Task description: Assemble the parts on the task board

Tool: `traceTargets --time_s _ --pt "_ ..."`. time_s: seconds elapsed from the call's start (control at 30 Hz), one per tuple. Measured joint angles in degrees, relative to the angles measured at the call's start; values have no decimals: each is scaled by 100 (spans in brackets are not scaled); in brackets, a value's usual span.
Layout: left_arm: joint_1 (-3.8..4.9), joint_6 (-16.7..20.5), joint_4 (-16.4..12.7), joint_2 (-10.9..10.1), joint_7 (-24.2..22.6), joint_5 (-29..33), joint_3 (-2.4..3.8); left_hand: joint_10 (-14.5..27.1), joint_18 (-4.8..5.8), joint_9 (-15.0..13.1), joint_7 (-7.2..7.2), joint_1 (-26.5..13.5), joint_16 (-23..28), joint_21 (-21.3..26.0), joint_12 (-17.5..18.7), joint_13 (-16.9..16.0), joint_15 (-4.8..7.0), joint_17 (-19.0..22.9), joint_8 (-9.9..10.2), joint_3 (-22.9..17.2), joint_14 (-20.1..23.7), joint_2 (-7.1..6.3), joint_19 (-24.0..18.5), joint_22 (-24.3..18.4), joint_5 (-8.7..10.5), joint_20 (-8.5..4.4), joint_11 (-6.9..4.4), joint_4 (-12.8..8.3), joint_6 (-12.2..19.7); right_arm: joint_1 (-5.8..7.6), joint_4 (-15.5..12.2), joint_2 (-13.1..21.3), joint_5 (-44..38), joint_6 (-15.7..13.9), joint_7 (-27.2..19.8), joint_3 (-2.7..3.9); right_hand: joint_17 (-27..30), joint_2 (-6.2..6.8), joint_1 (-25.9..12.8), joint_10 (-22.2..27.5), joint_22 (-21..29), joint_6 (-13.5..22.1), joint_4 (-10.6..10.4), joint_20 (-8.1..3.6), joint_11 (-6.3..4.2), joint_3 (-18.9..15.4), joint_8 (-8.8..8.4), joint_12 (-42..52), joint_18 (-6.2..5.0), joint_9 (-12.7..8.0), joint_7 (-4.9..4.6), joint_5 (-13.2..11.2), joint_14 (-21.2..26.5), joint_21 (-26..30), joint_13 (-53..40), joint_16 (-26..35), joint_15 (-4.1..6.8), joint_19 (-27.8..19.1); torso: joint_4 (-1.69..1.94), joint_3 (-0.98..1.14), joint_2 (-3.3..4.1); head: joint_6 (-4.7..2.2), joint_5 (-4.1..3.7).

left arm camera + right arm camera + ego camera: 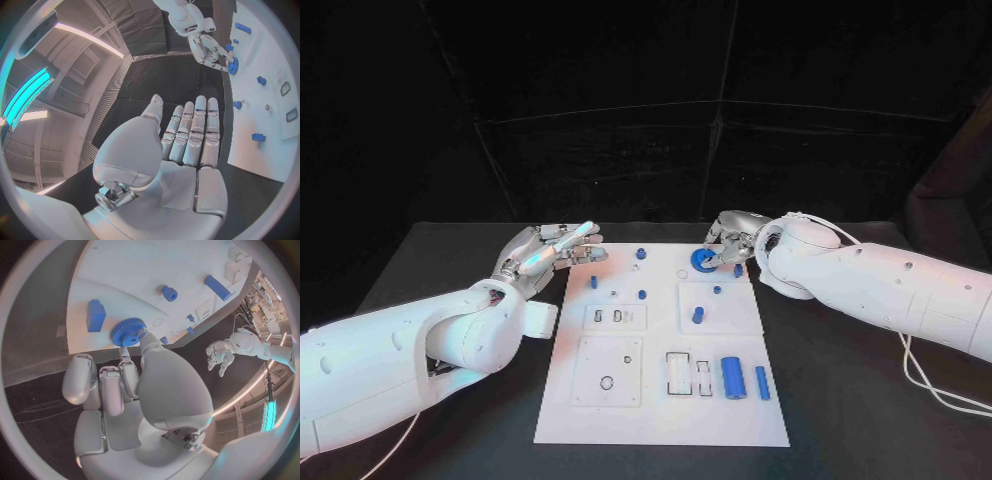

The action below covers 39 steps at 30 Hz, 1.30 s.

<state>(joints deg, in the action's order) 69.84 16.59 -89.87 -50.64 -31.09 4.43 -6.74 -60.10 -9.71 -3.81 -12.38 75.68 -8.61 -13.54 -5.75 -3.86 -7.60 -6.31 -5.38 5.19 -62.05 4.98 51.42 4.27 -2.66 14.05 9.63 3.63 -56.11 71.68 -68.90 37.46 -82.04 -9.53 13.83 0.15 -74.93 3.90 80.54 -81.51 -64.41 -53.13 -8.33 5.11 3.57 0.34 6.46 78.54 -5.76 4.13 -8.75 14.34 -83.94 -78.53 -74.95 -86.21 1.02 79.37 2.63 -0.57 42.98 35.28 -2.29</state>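
I have the right hand (728, 243) at the far edge of the white board (661, 425), its fingers pinching a blue gear (702, 261). In the right wrist view the gear (127, 332) sits at the fingertips right over the board's edge, near a blue block (95, 315). Whether the gear already rests on a peg or is only held just above the board, I cannot tell.

My left hand (548, 250) hovers beside the board's far left corner, off the plate, holding nothing; in its wrist view the fingers (192, 132) lie straight and side by side, with the thumb apart.

As I judge it, the assembly is at an early stage. Several small blue pegs (642, 294) stand on the far half of the board, and I take those as fixed posts or already seated pieces, though I cannot say which. On the near half, a thick blue cylinder (731, 377) and a thin blue bar (762, 382) lie loose on the plate just beside an open rectangular slot (678, 374), so they look not yet fitted. The recesses in the left panels (609, 372) also look unfilled. So I read the gear as the step in hand, with the cylinder, the bar and the open recesses left to do.
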Motion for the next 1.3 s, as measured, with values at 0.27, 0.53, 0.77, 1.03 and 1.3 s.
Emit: traceTargets --time_s 0.27,0.53,0.77,1.03,1.3 --pt "-1 -9 8 1 3 0 -1 0 0 0 0 0 0 0 0 0 0 0 0 0 0 0 0 0 0 0 0 0 0 1 22 -14 -133 62 15 5 0 -32 91 -49 -40 -67 89 0 -9 88 15 72 0 3 16 -67 0 -23 0 0 0 0 0 1 -1 6 12" --pt "-2 -18 13 1 8 0 -1 0 0 0 0 0 0 0 0 0 21 0 0 0 -21 0 0 1 0 0 0 0 0 1 8 -35 -304 70 19 7 1 -47 151 -91 -91 -126 169 -21 -9 169 44 128 -1 0 19 -68 0 -46 1 1 0 21 0 1 -1 10 6" --pt "-2 -24 13 0 13 0 -2 0 0 0 0 0 0 0 0 0 21 0 0 0 -21 0 0 1 0 0 0 0 0 -13 -68 -40 -420 -83 21 7 1 -172 284 -226 -217 -452 316 -63 -104 510 190 358 25 0 68 -309 -8 -125 1 -27 20 84 0 0 -1 16 1" --pt "-2 -31 6 -5 18 0 -2 0 -1 0 -20 0 0 0 0 0 21 0 0 0 -21 0 0 2 0 0 0 0 -20 -34 -329 15 -527 -732 -51 -2 2 -306 254 -252 -374 -474 529 -139 -174 959 200 437 92 -14 53 -564 -20 -200 1 -32 126 167 7 -1 -2 -3 0" --pt "-2 -33 6 -14 23 -1 -2 0 0 0 -20 0 0 0 0 0 21 0 0 0 -21 0 0 2 0 0 0 0 -20 -32 -660 -125 -650 -1144 -146 -1 2 -298 67 -252 -444 -475 682 -160 -174 1112 200 437 91 -252 53 -572 -20 -240 1 -32 126 187 12 -3 -4 -17 23"
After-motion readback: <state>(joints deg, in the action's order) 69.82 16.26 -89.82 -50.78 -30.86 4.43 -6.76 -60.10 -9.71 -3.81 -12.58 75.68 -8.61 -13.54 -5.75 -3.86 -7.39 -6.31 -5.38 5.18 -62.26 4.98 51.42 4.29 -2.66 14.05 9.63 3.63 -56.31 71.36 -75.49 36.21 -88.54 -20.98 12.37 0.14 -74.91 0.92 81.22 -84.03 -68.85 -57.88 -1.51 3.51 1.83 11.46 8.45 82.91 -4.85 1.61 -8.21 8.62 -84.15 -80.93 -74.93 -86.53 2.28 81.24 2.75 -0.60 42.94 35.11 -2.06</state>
